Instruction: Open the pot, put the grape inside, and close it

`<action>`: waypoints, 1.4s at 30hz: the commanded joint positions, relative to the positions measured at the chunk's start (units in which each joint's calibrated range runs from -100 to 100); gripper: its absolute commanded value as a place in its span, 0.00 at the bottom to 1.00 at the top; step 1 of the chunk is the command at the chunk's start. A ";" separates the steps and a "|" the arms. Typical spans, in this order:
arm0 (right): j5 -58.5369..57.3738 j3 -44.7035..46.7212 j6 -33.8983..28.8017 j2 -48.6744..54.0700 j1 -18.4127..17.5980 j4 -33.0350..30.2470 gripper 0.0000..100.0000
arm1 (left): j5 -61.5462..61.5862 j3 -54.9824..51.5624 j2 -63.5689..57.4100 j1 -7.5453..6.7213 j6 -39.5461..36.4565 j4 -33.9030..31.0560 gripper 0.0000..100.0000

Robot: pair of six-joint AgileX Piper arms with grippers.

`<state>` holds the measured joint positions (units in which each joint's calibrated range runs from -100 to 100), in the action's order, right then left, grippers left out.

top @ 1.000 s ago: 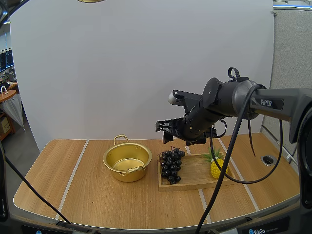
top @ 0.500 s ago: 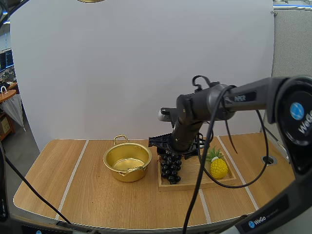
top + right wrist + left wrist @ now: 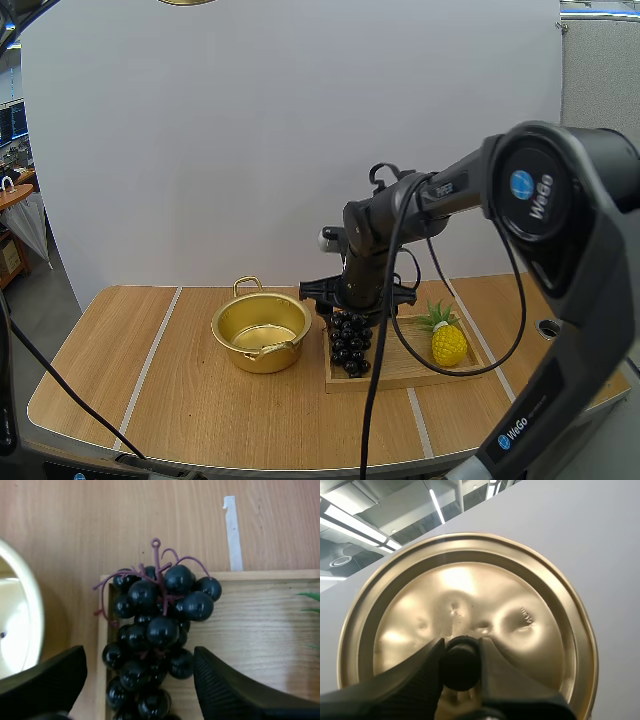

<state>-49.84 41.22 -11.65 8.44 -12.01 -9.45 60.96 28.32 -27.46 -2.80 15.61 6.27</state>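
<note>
**Right end effector (image 3: 137, 655) now down over the grapes, fingers spread**

Over the last second my right arm came mostly straight down from higher up, roughly over the grapes. It now sits directly above the grapes (image 3: 350, 340) just right of centre. In the right wrist view the two fingers stand wide apart, one on either side of the bunch. The ribbed faces are turned inward and I see no contact with the berries yet.

The grapes themselves have not moved. They lie at the near-left end of the wooden tray (image 3: 400, 372), stem loop pointing toward the far side. A toy pineapple (image 3: 448, 343) stands at the tray's right end.

The pot (image 3: 261, 330) stands open on the worktop (image 3: 150, 380), left of centre and just beside the tray. It looks empty.

Left end effector (image 3: 460, 650): fingers pinched on the black knob (image 3: 460, 667) of the lid (image 3: 470, 595), which is held up clear of the pot.

Judgement:
- The opening step is done.
- The approach to the grape is all but complete.
- What remains is a short descent and a close around the bunch, ideally across the upper berries near the stem.
- Risk: the left finger sits close to the tray's edge and could catch it on the way down.
</note>
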 commanded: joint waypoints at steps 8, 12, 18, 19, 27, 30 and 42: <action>2.69 -2.27 -4.47 -5.35 -0.10 -6.44 1.00 | -3.24 0.48 -0.42 -0.15 -0.60 -0.38 0.00; 3.62 -2.27 -4.81 -7.86 -0.10 -6.67 1.00 | -3.24 0.48 -0.42 -0.15 -0.60 -0.38 0.00; 4.99 -2.27 -4.81 -11.46 -0.10 -6.67 1.00 | -3.24 0.48 -0.42 -0.15 -0.60 -0.38 0.00; 5.55 -2.27 -4.81 -11.90 -0.10 -6.67 1.00 | -3.24 0.48 -0.42 -0.15 -0.60 -0.38 0.00; 5.61 -2.32 -5.02 -14.51 -0.10 -6.67 1.00 | -3.24 0.48 -0.42 -0.15 -0.60 -0.38 0.00; 5.25 -2.32 -5.12 -14.51 -0.04 -6.80 1.00 | -3.24 0.48 -0.42 -0.15 -0.60 -0.38 0.00; 1.48 -2.32 -4.41 -9.37 -0.04 -6.90 0.00 | -3.24 0.48 -0.42 -0.15 -0.60 -0.38 0.00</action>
<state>-43.00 38.05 -16.83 -2.51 -12.08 -15.99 60.96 28.32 -27.46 -2.80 15.61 6.27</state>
